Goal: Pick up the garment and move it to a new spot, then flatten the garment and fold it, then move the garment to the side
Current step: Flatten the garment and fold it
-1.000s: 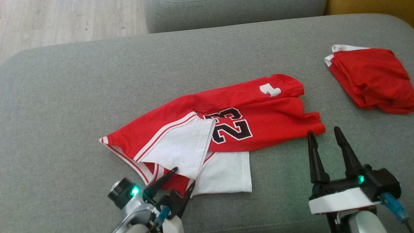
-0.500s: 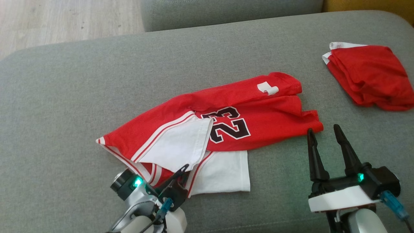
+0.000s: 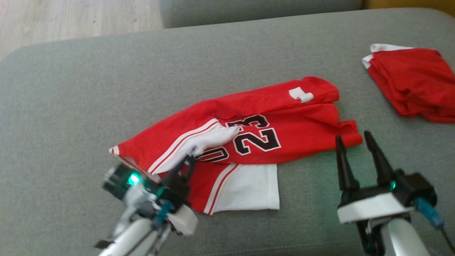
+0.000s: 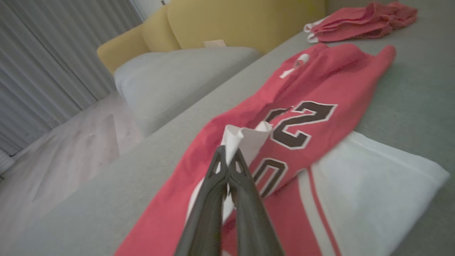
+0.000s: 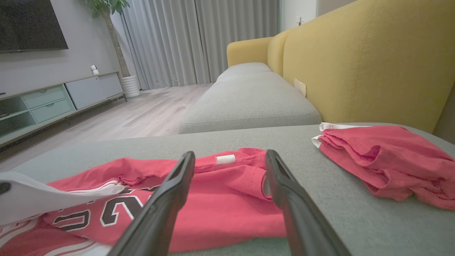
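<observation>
My left pincer (image 3: 188,160) is clamped on a white flap (image 3: 213,139) of the jersey (image 3: 295,138), at the jersey's near left part. In the left wrist view I see the two dark fingers (image 4: 213,185) pressed together, with the white cloth pinched at their tips and bunched up just above them. The flap is lifted off the red cloth beneath it and covers part of the black number.

The jersey itself lies rumpled and partly folded over on the grey sofa (image 3: 89,106), roughly mid-cushion. It is red with a black 23 outlined in white. A small white tag (image 3: 301,95) sits near its far right end, and a white panel (image 3: 249,188) edged with red stripes lies flat along its near edge.

My right pincer (image 3: 351,137) stands wide open and holds nothing, at the jersey's near right corner with its tips pointing towards the cloth. I cannot tell whether a tip touches the hem.

A second red pile (image 3: 408,81) with a white edge lies well to the right of the jersey and further back, clear of it. Wooden floor (image 3: 71,21) shows beyond the jersey to the far left.
</observation>
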Tool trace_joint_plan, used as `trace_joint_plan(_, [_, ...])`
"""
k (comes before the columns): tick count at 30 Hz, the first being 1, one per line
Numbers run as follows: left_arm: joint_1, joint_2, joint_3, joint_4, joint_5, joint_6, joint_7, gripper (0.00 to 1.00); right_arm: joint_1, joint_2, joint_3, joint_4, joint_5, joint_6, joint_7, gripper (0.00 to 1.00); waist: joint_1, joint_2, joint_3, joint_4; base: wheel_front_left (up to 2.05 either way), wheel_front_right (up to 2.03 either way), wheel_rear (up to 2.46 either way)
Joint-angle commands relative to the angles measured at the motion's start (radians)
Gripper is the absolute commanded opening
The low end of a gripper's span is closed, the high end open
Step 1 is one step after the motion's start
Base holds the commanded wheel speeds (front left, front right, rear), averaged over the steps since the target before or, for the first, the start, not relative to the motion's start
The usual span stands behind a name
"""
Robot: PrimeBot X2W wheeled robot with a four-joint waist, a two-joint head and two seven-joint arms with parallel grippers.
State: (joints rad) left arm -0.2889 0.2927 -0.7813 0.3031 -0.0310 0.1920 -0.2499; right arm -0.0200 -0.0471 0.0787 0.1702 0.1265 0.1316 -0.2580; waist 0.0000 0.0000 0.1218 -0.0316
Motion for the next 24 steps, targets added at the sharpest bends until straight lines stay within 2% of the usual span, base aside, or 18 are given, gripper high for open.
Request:
trace_joint_plan(1, [-0.037,0.037,0.063,-0.058,-0.013,0.017,-0.012,0.0,-0.07,-0.01,0.006,-0.006,-0.007,-0.001,-0.004,1.0,0.0,0.0,0.015,0.017,0.0,0.0,0.0])
trace_joint_plan(8, [-0.047,0.082,0.175,-0.159,-0.061,0.025,-0.012,0.0,-0.213,-0.066,-0.047,0.176,-0.003,-0.001,0.001,1.0,0.0,0.0,0.056,0.059,0.0,0.0,0.0])
trace_joint_plan(16, [-0.07,0.095,0.199,-0.169,-0.026,0.011,-0.012,0.0,-0.394,-0.165,-0.092,0.361,0.034,-0.001,0.093,1.0,0.0,0.0,0.103,0.096,0.0,0.0,0.0])
trace_joint_plan(20, [-0.071,0.087,0.198,-0.166,-0.018,0.006,-0.012,0.0,-0.442,-0.193,0.014,0.402,0.207,-0.001,0.174,1.0,0.0,0.0,0.112,0.108,0.0,0.0,0.0])
trace_joint_plan(24, [-0.076,0.079,0.198,-0.163,-0.014,0.0,-0.012,0.0,-0.465,-0.28,0.128,0.394,0.407,-0.001,0.28,1.0,0.0,0.0,0.122,0.122,0.0,0.0,0.0])
